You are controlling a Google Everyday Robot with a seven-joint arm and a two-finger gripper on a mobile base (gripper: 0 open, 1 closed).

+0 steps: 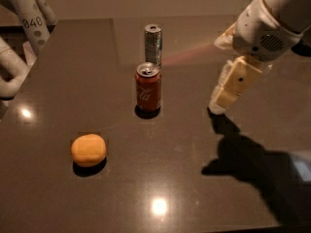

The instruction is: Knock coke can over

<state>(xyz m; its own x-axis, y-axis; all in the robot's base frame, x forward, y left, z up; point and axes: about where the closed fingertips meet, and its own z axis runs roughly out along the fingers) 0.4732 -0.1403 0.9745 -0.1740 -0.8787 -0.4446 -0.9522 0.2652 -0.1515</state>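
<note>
The coke can (148, 90), red with white script and a silver top, stands upright near the middle of the dark table (97, 188). My gripper (219, 103) hangs from the white arm at the right, its cream fingers (233, 84) pointing down and left. Its tip is well to the right of the can and apart from it, well above the table.
A slim silver-grey can (153, 43) stands upright just behind the coke can. An orange round object (89, 149) lies at the front left. White robot parts (24, 28) stand at the table's far left corner.
</note>
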